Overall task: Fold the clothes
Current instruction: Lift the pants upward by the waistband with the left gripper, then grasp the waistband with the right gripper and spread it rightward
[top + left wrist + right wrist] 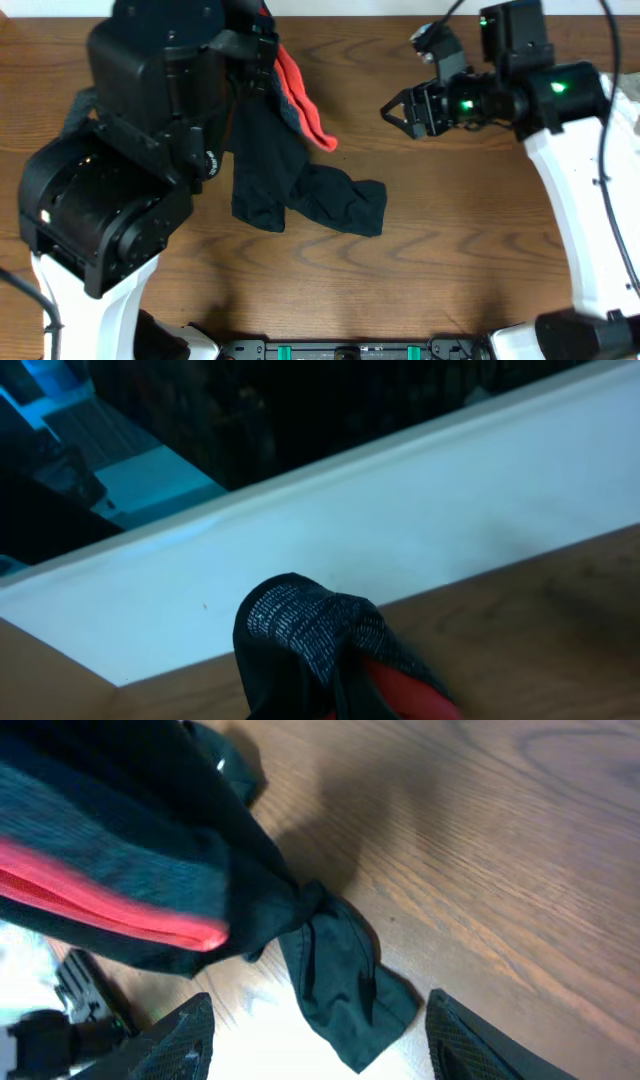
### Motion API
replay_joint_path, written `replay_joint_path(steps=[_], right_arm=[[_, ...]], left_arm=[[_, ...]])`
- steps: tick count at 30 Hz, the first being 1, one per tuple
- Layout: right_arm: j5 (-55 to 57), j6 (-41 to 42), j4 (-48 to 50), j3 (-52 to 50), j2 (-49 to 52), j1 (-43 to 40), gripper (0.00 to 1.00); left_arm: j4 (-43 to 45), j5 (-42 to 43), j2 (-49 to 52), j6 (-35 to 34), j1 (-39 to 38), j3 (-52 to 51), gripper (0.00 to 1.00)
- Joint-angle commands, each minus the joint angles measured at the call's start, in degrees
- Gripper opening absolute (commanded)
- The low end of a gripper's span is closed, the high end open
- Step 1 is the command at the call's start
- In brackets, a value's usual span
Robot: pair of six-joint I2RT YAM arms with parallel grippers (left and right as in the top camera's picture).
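Loosely bunched black trousers [270,170], red-orange edge showing.

trousers [300,195] trailing across mid-table, bulky left arm [120,190] beside them, bare table [470,250] rightward

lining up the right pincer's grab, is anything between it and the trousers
Nothing visible. The right pincer stands open and apart from the trousers, with only the table wood between them.
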Motion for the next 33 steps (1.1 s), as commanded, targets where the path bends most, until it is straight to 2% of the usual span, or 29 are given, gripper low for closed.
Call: replay_joint_path(steps=[1,7,12,20,24,25,28,29,30,33], right_arm=[[-7.65,-8.76,0.13,-0.98,3.61,1.55,0.70],[-18.58,-19.43,-0.02,-1.03,8.09,5.29,0.77],[-18.23,-25.99,0.90,-1.03,8.66,8.74,0.77],[-13.73,-23.21,10.43,-1.05,8.66,10.82,0.77],[-13.38,-22.69,13.86,-1.05,8.68,11.23,0.73],[-13.42,-22.60,14.05,-1.05,8.68,11.34,0.68],[-13.38,-22.25,13.22,-1.05,8.68,11.63,0.29],[-12.96,-22.25,12.63,-1.05,8.68,11.63,0.20],[-11.63,-21.53,12.24,-1.05,8.68,11.58,0.02],[-1.42,-12.61,13.77,-0.98,8.09,10.86,0.01]], left_arm=[[1.97,-1.01,-0.66,1.03,-0.09,2.27,0.06],[3.89,-1.03,-0.98,1.33,-0.07,2.29,0.06],[3.91,-1.07,-1.07,1.92,-0.07,2.29,0.06],[3.89,-1.05,-1.09,1.90,-0.09,2.29,0.06],[3.89,-1.05,-1.20,1.88,-0.09,2.29,0.06],[3.89,-1.05,-1.29,1.88,-0.09,2.29,0.06],[3.89,-1.05,-1.55,1.88,-0.09,2.29,0.06],[3.91,-1.05,-1.62,1.90,-0.09,2.29,0.06],[3.91,-1.05,-1.73,1.90,-0.07,2.29,0.06],[4.37,-2.34,-2.01,1.97,-0.07,2.29,0.06]])
